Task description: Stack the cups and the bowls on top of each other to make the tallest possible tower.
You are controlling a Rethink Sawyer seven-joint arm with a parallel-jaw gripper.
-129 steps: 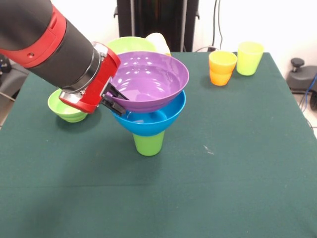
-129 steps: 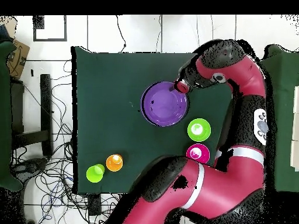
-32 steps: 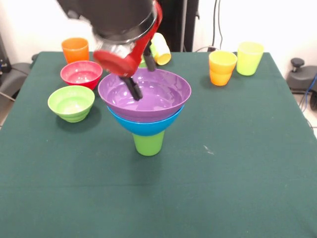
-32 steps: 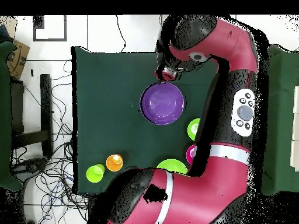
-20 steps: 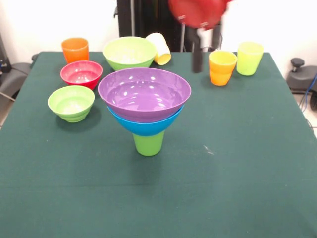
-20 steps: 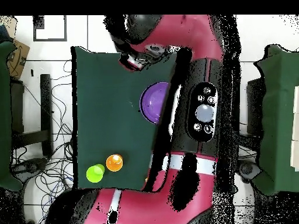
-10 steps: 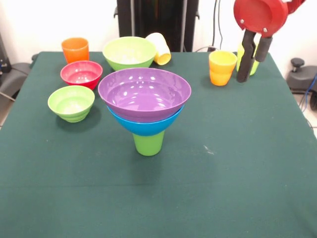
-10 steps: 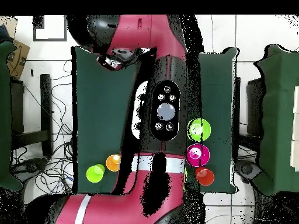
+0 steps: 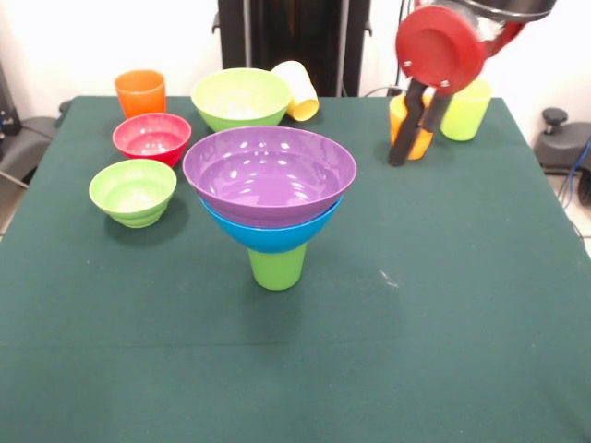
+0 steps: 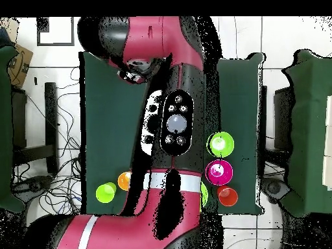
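green cloth covers the bench from edge to edge. behind it stand a white wall and a dark upright panel, with black cables hanging at the right. a grey chair base shows at the right edge. from above, white floor tiles and a tangle of cables lie to the left of the bench.

near the middle stands the tower: a green cup mouth down, a blue bowl on it, and a purple bowl nested in that. to its left sit a small green bowl, a red bowl and, farther back, an orange cup. at the far edge are a large green bowl and a pale yellow cup lying on its side just beside it. far right stand an orange-yellow cup set in an orange one, and a yellow-green cup.

the tool hangs in front of the orange-yellow cup, its two dark fingers slightly apart and pinching nothing. its red disc is in full view and partly hides both cups there.

in the overhead view the arm covers the tower and much of the bench, and the tool is hard to make out.
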